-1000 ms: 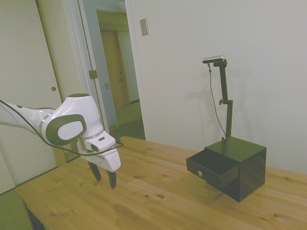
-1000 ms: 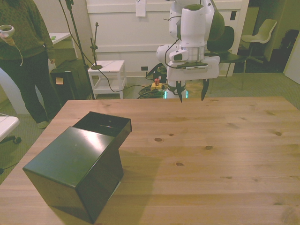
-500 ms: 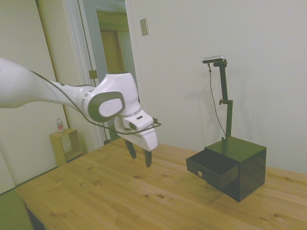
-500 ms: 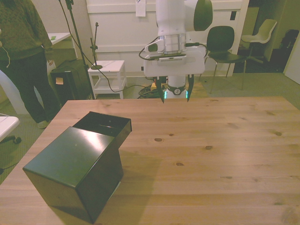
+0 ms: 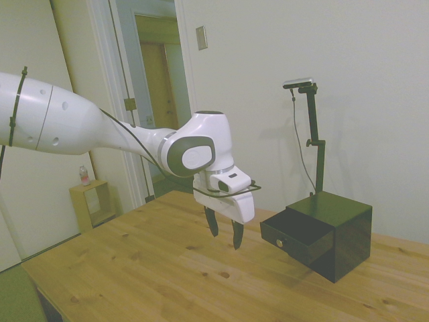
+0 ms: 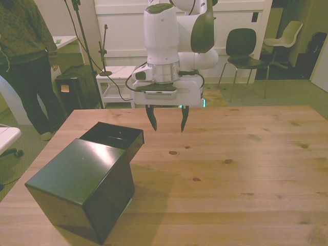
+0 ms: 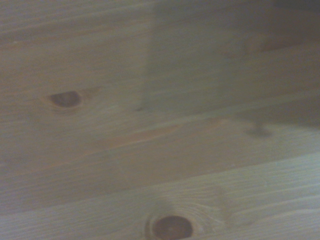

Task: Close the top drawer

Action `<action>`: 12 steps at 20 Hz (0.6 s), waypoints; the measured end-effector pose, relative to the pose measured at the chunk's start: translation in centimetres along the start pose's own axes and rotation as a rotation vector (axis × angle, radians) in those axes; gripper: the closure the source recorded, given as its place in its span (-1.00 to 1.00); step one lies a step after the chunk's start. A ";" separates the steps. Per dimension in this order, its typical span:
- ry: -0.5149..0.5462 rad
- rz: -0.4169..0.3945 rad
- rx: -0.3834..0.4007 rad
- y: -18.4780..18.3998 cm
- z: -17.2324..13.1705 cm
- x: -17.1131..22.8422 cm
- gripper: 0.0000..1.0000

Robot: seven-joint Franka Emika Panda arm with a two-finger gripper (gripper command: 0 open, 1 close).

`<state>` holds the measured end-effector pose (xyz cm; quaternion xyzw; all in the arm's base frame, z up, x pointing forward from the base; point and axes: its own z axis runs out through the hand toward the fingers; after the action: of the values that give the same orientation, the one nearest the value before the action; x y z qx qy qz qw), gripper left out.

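A small black cube cabinet (image 5: 338, 235) (image 6: 82, 189) stands on the wooden table (image 5: 154, 275) (image 6: 246, 159). Its top drawer (image 5: 298, 233) (image 6: 114, 136) is pulled out, with a small round brass knob (image 5: 279, 243) on its front. My gripper (image 5: 224, 231) (image 6: 166, 119) hangs open above the table, fingers pointing down, a short way in front of the drawer's face and not touching it. In the front view it sits just off the open drawer's end, toward that view's right. The wrist view shows only blurred wood grain with knots (image 7: 170, 227).
A person (image 6: 23, 56) stands beyond the table at the front view's left. Behind the table are a white side table (image 6: 118, 82), a dark chair (image 6: 246, 51) and a pale chair (image 6: 287, 36). A doorway (image 5: 161, 100) opens behind the arm in the side view.
The arm has swept across the table toward the cabinet, carrying the open gripper from the far side to just in front of the drawer. The drawer has not moved.
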<state>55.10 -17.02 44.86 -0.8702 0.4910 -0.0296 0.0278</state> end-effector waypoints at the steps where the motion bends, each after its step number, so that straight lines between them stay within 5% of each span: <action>1: 0.008 0.014 0.005 0.6 0.0 0.5 -1.00; 6: 0.045 0.077 0.034 3.0 -0.5 2.9 -1.00; 7: 0.046 0.083 0.036 3.2 -0.5 3.1 1.00; 12: 0.058 0.121 0.053 3.6 -0.8 3.8 1.00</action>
<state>53.90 -22.15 45.43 -0.8367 0.5423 -0.0662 0.0386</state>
